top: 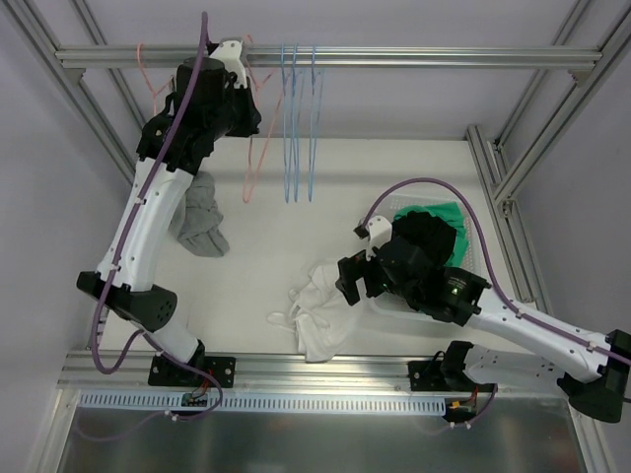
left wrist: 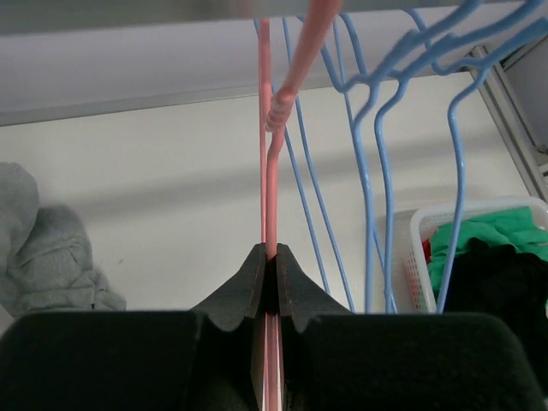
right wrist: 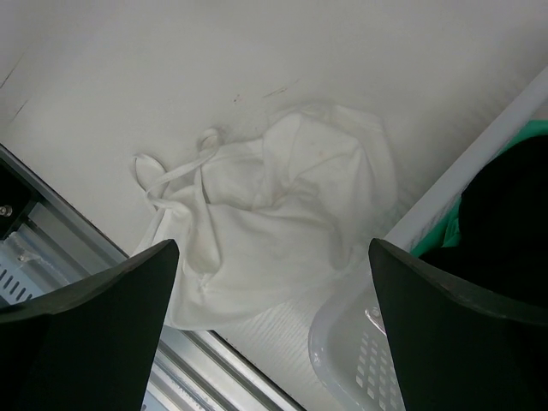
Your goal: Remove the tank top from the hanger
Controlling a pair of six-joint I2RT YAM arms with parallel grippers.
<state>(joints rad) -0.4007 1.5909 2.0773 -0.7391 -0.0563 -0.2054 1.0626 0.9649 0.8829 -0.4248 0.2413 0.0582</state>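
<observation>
Left end effector (left wrist: 270, 257): we find it closed on the wire of the pink hanger (left wrist: 271, 188), which hangs from the rail (top: 394, 56) beside the blue hangers (top: 299, 118).
Right end effector (right wrist: 272, 257): jaws wide apart, holding nothing, poised above the tank top (right wrist: 282, 188).
Tank top: white, crumpled on the surface (top: 394, 168) near the front edge, just beside the basket (right wrist: 454, 175); straps loose, no wire through them.
Hanger: bare as far as we can see.
Other items: grey garment (top: 202, 222) lying under the left arm, well apart from the tank top.
Step in hand: we judge the removal itself done, with the garment laid down and let go.
Next move: we judge the left should open off the hanger without swinging it into the blue ones, and both arms pull clear.
</observation>
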